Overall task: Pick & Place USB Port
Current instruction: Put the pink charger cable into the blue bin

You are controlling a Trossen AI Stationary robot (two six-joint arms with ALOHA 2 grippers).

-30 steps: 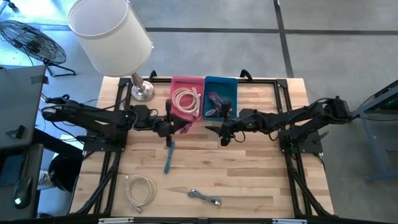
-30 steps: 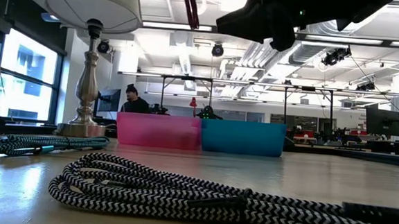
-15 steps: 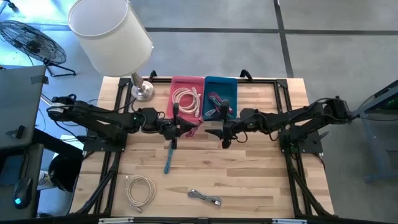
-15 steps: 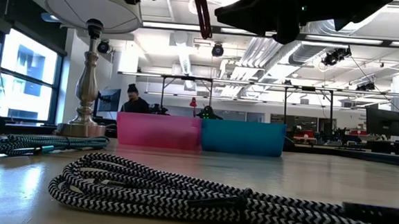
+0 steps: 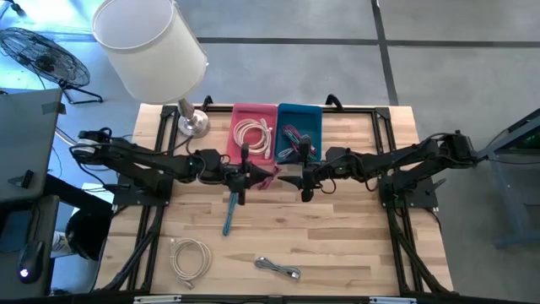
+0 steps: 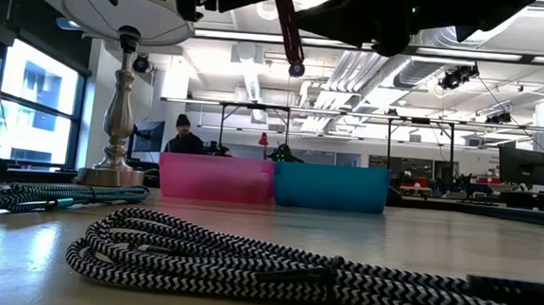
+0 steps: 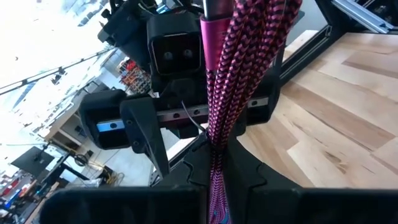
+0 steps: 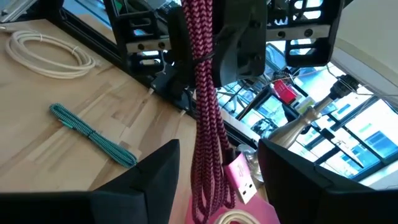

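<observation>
**A:** What shows from above?

**B:** The left claw (image 5: 245,179) sits just in front of the pink bin (image 5: 253,111), clamped on a bundled magenta cable (image 5: 260,172) held above the counter (image 5: 337,228); the right claw (image 5: 305,181) faces it from the other side, near the blue bin (image 5: 299,111); a teal cable (image 5: 229,214) lies on the wood below the left claw; a coiled cream cable (image 5: 190,257) and a grey cable (image 5: 279,268) lie near the front edge; a lamp (image 5: 148,42) stands at the back left corner.

**B:** And at counter height?

**A:** A black-and-white braided cable (image 6: 274,266) fills the foreground; the two bins stand side by side behind it, touching; the magenta cable hangs from the dark arms at the top.

**A:** The left wrist camera?

**B:** The magenta cable (image 7: 239,81) runs straight up between the claw's own fingers, pinched there; the right arm's wrist faces it close behind.

**A:** The right wrist camera?

**B:** Its own fingers (image 8: 152,168) stand well apart with nothing between them; the magenta bundle (image 8: 205,118) dangles ahead, a USB plug (image 8: 241,176) at its lower end.
</observation>
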